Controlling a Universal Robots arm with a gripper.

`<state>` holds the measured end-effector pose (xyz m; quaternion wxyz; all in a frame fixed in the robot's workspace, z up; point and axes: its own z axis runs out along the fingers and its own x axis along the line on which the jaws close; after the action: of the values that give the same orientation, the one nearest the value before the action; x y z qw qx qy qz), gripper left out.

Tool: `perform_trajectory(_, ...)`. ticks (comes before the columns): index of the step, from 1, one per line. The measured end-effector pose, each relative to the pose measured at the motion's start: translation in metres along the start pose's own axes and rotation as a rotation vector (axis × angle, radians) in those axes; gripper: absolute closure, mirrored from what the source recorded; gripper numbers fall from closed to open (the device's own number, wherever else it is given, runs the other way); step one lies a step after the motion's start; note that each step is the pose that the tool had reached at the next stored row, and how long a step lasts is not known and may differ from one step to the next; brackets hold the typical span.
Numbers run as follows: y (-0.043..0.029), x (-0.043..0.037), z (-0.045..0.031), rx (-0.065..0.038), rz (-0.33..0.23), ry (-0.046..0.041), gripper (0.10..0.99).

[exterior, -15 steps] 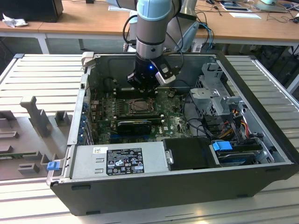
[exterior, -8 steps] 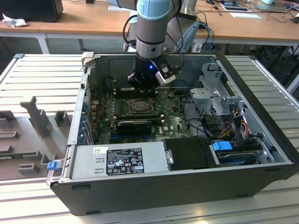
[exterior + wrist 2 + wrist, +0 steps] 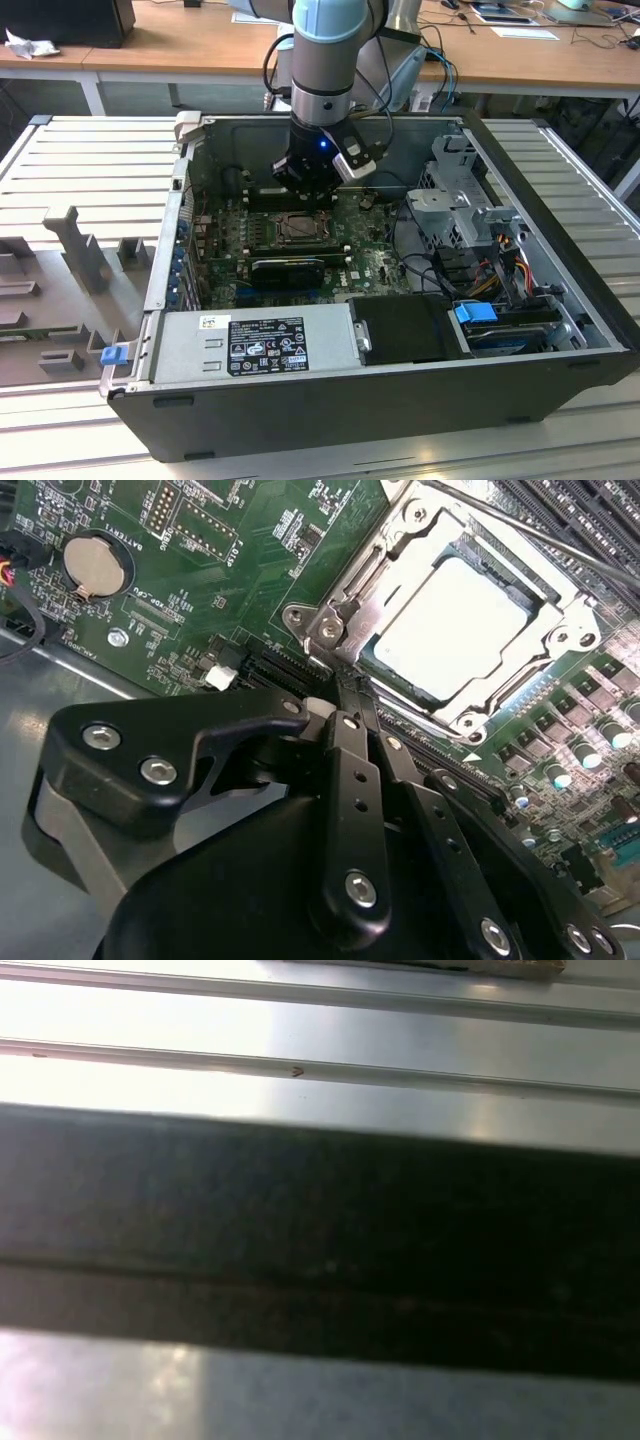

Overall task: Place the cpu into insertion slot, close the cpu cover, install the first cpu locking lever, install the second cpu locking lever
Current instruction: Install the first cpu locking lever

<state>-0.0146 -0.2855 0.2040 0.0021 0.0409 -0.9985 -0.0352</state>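
The gripper (image 3: 345, 695) reaches down into an open computer case, and in the second wrist view its black fingers (image 3: 352, 780) lie pressed together, their tips meeting at a point right at the near corner of the processor socket, where they touch or nearly touch the metal hinge bracket (contact itself cannot be judged). Nothing is pinched between them. Just beyond the tips sits the cpu (image 3: 455, 630), a pale silvery square lying flat inside the insertion slot (image 3: 395, 675). The cpu cover (image 3: 400, 555), a thin silver frame with a large cut-out centre, lies closed down around the chip, so the chip's top shows through the opening. A thin metal rod, likely a locking lever (image 3: 560, 540), runs along the far side of the socket. Green circuit board (image 3: 230, 590) surrounds the socket, with a round coin battery (image 3: 95, 565) well off to one side and long black memory slots (image 3: 590, 520) on the other. In the exterior view, the gripper (image 3: 315, 185) hangs from the grey and blue arm (image 3: 325, 60) just behind the socket (image 3: 297, 228), deep in the black computer case (image 3: 400, 400). A silver power supply (image 3: 250, 345) lies along the case's near wall, and a grey drive cage (image 3: 460, 195) stands toward the exterior view's right. The case rests on a ribbed metal table (image 3: 90, 160).
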Motion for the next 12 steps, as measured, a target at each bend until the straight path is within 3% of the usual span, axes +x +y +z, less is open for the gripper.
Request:
perform_trajectory(8,-0.0002,0.0,0.0026,-0.001,0.0,0.0,0.98)
perform_trajectory(12,-0.0001,0.0,0.0027,-0.012,0.0,-0.0011,0.98)
